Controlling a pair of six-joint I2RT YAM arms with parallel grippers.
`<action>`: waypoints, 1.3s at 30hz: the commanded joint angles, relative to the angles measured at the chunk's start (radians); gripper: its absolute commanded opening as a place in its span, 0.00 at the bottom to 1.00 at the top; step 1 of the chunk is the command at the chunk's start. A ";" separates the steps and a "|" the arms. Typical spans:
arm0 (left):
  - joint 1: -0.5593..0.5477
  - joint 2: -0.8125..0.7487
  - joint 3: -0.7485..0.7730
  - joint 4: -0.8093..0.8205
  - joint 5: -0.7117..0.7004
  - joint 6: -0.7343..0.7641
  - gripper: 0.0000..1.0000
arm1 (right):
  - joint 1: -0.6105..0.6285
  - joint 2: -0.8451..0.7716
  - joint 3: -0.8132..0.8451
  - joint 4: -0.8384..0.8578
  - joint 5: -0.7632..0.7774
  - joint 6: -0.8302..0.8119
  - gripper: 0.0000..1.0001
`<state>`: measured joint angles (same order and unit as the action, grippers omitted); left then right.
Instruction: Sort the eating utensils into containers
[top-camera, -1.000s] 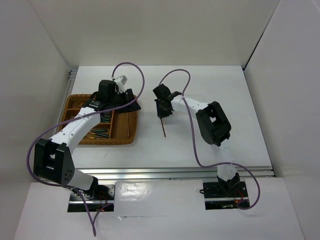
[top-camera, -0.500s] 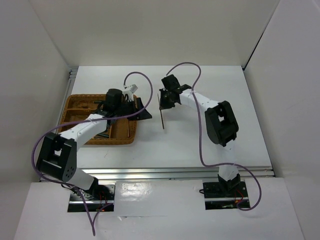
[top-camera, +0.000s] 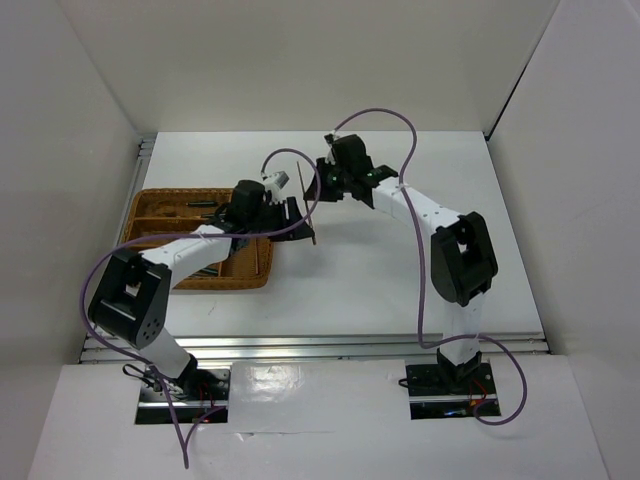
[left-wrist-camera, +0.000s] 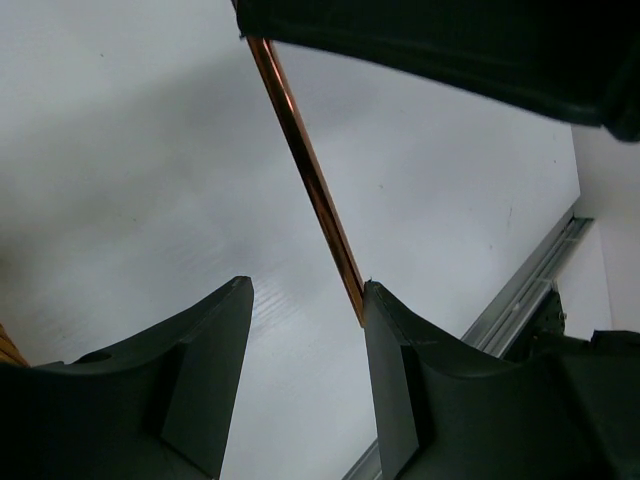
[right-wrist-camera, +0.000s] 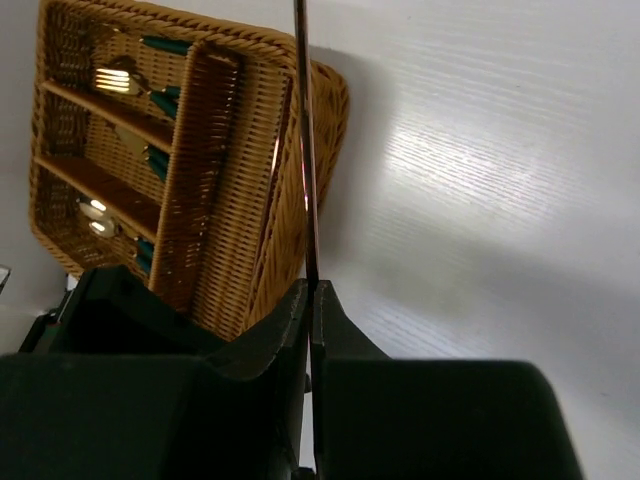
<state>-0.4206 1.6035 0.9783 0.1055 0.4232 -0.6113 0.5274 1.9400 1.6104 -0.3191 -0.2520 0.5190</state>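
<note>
Chopstick (right-wrist-camera: 305, 150): clamped in right hand (right-wrist-camera: 312, 290), just past wicker tray (right-wrist-camera: 330, 100) edge; left hand (left-wrist-camera: 305, 295) fingers apart beside it, over white tabletop (left-wrist-camera: 150, 150).

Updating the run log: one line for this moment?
right jaws: shut on chopstick | left jaws: open near chopstick | tray: holds cutlery

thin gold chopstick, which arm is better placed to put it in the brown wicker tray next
Probably left. The right gripper is shut on the thin gold chopstick, but the open left gripper sits beside the brown woven wicker tray, with the chopstick's free end close by its jaws.
</note>
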 joint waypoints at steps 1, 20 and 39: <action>-0.003 0.016 0.040 0.085 -0.063 -0.038 0.61 | 0.006 -0.052 -0.033 0.084 -0.081 0.033 0.02; -0.003 0.078 0.071 0.160 -0.043 -0.084 0.25 | 0.006 -0.059 -0.086 0.117 -0.109 0.052 0.02; 0.155 -0.128 0.074 -0.176 -0.141 0.008 0.16 | -0.067 -0.263 -0.083 0.037 -0.175 -0.014 0.59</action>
<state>-0.2928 1.5398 1.0107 0.0463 0.3122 -0.6682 0.4698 1.8118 1.5238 -0.3080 -0.4080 0.5323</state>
